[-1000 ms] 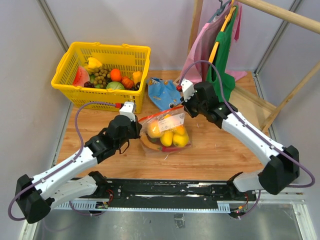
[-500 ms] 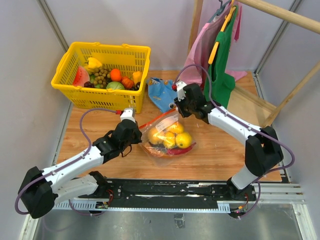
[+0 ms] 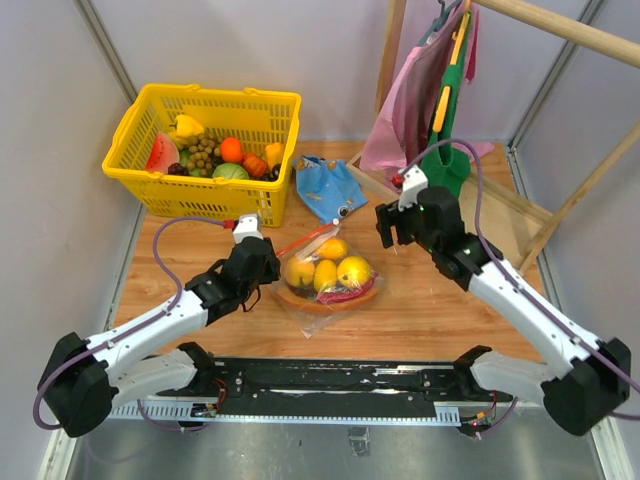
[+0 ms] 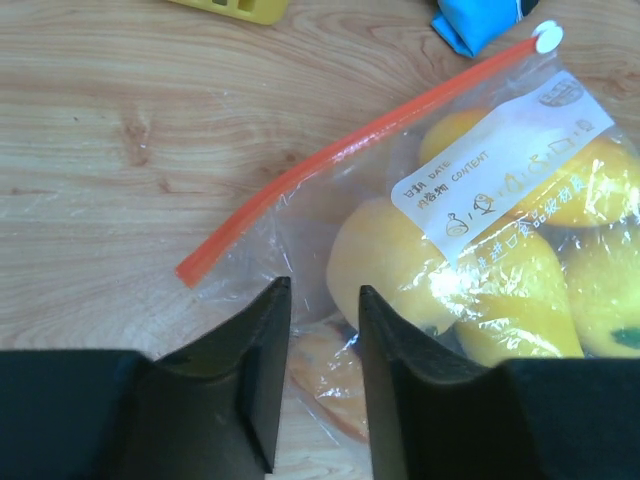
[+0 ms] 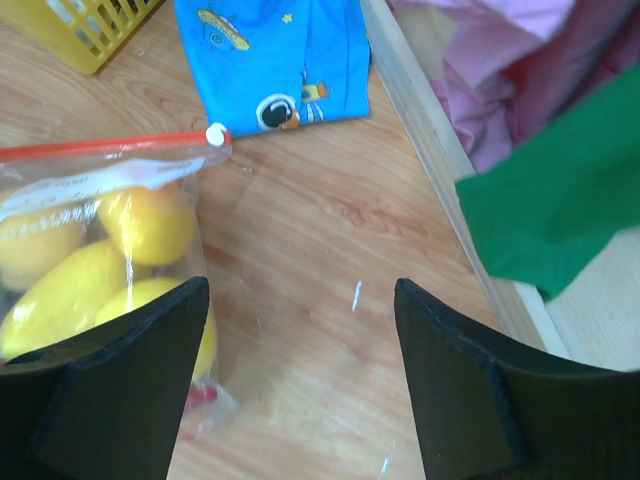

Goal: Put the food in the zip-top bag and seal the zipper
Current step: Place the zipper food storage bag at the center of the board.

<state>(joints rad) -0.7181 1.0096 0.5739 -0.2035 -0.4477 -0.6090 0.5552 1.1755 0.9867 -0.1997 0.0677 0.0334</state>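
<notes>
Left wrist: left hand point(image 4: 322, 297) narrowly apart over zip-top bag point(image 4: 470, 200) | right hand point(image 5: 300, 290) wide, empty

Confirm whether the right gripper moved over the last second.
Yes. In the top view the right gripper shifted rightward, away from the blue soft fabric pouch and off the clear plastic zip-top bag.

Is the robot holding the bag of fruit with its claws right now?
No, nothing is held. The left gripper hangs over a corner of the zip-top bag with its jaws apart, not pinching it. The right gripper is wide open beside the bag.
</notes>
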